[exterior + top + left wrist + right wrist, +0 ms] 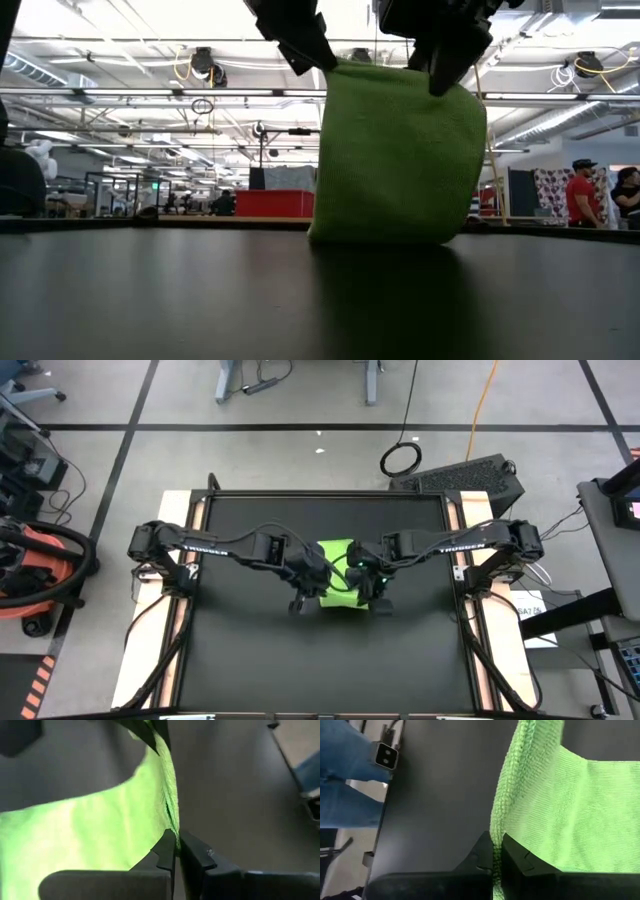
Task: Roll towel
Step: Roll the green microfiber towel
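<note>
- Your left gripper (176,851) is clamped on the towel (395,150) edge; right gripper (496,852) same, opp. corner.
- Towel hangs frame center in low view, bottom edge touching the mat (250,650).
- Top edge runs gripper-to-gripper, both equally near; roll axis lies along it.

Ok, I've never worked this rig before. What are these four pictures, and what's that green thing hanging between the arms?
It is a two-armed robot at a table with a black mat. One picture looks straight down, one looks level across the tabletop, and two come from cameras on the wrists. The green thing is the towel. The left gripper and the right gripper each pinch a top corner, so it hangs like a curtain with its lower edge about at the mat. People stand in the room behind.
</note>
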Motion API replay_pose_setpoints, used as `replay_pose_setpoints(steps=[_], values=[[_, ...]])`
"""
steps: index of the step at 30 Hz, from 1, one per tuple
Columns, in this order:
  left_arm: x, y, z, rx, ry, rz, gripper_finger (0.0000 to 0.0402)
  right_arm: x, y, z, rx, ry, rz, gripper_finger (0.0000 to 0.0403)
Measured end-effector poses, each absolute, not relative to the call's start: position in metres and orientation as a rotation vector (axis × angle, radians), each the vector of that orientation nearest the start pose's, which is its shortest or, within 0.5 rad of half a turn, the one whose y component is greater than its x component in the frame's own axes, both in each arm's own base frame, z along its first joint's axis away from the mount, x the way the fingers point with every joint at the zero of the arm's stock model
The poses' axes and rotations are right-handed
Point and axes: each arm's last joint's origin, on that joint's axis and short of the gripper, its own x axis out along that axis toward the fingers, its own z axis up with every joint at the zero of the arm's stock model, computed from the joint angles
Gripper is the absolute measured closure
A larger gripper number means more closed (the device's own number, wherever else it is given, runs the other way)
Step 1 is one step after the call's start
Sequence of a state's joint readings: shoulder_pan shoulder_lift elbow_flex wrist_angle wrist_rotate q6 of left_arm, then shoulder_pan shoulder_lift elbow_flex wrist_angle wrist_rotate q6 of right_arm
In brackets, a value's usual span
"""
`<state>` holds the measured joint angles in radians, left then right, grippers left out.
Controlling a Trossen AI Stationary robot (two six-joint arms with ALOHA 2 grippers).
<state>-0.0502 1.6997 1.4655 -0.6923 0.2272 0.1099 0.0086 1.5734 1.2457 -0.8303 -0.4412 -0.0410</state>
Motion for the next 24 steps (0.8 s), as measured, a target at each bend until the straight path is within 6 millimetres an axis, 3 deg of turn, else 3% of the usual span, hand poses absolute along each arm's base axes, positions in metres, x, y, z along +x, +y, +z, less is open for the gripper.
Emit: replay_pose_setpoints(steps=[8, 12, 16, 20, 24], values=[[0.367, -0.035, 0.259, -0.046, 0.916, -0.445, 0.038, 0.316, 0.026, 0.254, 0.194, 1.114, 0.452, 0.04], [0.367, -0.046, 0.241, -0.055, 0.968, -0.476, 0.038, 0.325, 0.038, 0.237, 0.185, 1.155, 0.46, 0.038], [0.364, -0.061, 0.228, -0.075, 0.974, -0.561, 0.0376, 0.334, 0.061, 0.215, 0.156, 1.205, 0.512, 0.0337], [0.362, -0.078, 0.227, -0.074, 0.957, -0.6, 0.0356, 0.34, 0.086, 0.192, 0.146, 1.252, 0.547, 0.0278], [0.363, -0.095, 0.23, -0.142, 0.936, -0.595, 0.0325, 0.336, 0.105, 0.183, 0.111, 1.295, 0.589, 0.0226]])
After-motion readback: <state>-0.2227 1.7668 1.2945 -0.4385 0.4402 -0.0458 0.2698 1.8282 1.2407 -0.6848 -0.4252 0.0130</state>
